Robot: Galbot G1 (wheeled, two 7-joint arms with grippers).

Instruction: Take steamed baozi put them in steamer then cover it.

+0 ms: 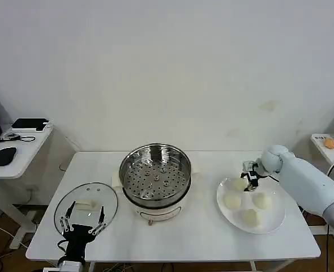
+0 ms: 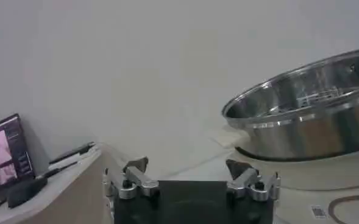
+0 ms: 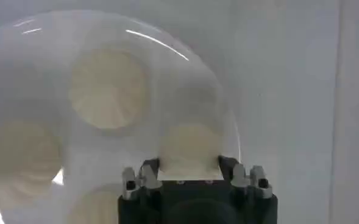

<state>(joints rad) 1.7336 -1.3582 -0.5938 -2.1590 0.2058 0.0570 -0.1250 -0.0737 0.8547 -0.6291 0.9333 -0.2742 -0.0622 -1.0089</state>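
Observation:
The steamer (image 1: pixel 155 173) is a shiny steel pot with a perforated floor at the table's middle, and it holds nothing; its rim (image 2: pixel 307 103) also shows in the left wrist view. Several cream-white steamed baozi lie on a white plate (image 1: pixel 273 220) at the right. My right gripper (image 1: pixel 248 182) reaches down at the plate's far left side, shut on one baozi (image 3: pixel 191 149) that still rests on the plate (image 3: pixel 167 67). Other baozi (image 1: pixel 262 200) (image 3: pixel 109 88) lie loose beside it. My left gripper (image 1: pixel 83 222) (image 2: pixel 187 165) hangs open and still at the front left.
A round glass lid (image 1: pixel 102 195) lies flat on the table at the front left, under my left gripper. A side table (image 1: pixel 20 153) with a mouse and a phone stands to the left. A small shelf (image 1: pixel 328 144) stands at the right edge.

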